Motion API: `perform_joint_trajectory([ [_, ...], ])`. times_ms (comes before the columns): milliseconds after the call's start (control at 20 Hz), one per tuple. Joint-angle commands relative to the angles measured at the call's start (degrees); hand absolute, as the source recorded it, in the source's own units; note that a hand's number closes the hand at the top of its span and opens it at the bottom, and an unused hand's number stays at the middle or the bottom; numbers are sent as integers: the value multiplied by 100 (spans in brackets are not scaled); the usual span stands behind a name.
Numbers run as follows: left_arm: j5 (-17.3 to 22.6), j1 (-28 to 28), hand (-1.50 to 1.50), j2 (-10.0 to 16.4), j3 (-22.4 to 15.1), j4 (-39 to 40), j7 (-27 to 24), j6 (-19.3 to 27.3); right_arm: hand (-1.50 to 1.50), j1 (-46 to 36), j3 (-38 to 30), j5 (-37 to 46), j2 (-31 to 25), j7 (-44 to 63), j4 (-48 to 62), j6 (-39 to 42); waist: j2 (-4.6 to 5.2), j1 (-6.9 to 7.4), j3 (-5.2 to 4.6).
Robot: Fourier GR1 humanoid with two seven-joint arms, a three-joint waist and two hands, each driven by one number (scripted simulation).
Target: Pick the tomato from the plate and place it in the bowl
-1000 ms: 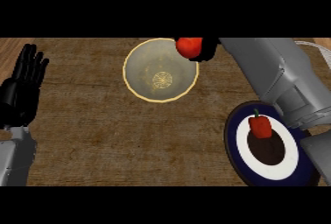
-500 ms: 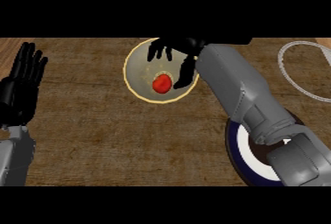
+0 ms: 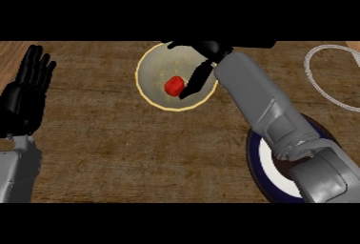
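Tomato (image 3: pixel 174 86) is out of my right hand (image 3: pixel 209 49) now and lying inside the bowl (image 3: pixel 155 71), no longer up at the far rim. Fingers (image 3: pixel 199 78) have straightened down beside it, maybe touching; I can't tell from here. My forearm has swung across the plate (image 3: pixel 253 159).

The tomato (image 3: pixel 174 85) lies in the bowl (image 3: pixel 141 88), which stands towards the far side of the bench (image 3: pixel 126 152). The right hand (image 3: pixel 200 76) is over the bowl's right half, just right of the tomato. The plate (image 3: pixel 253 155) lies right of the bowl and nearer, partly under the forearm, and the left hand (image 3: pixel 25 95) is well left of the bowl.
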Motion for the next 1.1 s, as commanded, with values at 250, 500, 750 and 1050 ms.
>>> perform_joint_trajectory([
  [250,73,-60,0,73,28,-121,82,-97,-150,-121,-946,-848,-987,413,93,-22,74,161,2],
  [500,-28,-226,0,-103,-132,-34,1,-12,-150,96,-1177,-1059,-1535,332,163,333,171,215,10],
  [750,-54,-193,0,-114,-164,-36,-34,-31,-150,256,-1356,-1224,-2141,140,159,880,243,344,23],
  [1050,-45,-314,0,-204,-235,-83,-79,-25,-150,503,-1346,-1199,-2555,-80,133,1270,337,469,34],
])
